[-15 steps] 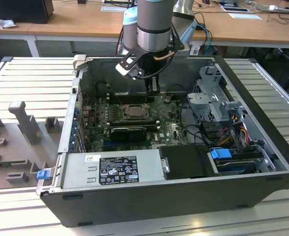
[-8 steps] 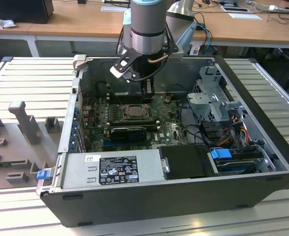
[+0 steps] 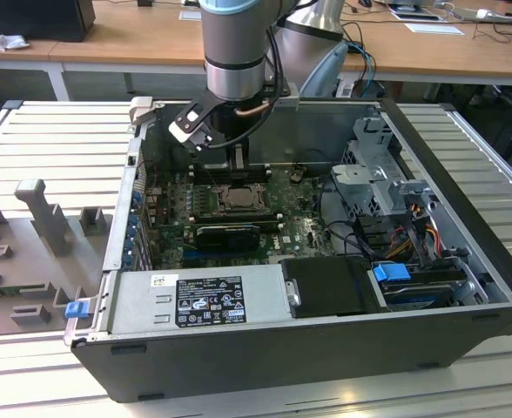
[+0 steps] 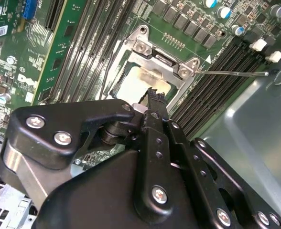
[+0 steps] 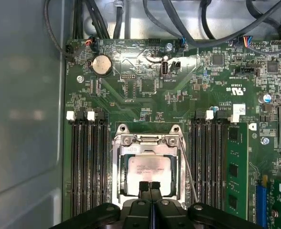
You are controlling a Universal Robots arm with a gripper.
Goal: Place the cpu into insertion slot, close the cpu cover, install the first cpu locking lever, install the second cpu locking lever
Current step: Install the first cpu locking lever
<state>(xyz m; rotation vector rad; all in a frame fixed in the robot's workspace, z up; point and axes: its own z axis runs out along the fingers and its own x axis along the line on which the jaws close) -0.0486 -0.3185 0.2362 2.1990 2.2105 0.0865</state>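
gripper [image 5: 150, 186] pinched together, perhaps touching cpu [image 5: 145, 167]

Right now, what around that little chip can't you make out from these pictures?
- First wrist view: near edge of the cpu cover and end of the locking lever, hidden behind the shut fingers.
- Second wrist view: much of the cpu, blocked by the black housing; whether the fingers touch it is unclear.
- Exterior view: the insertion slot, too small to show whether anything is latched.
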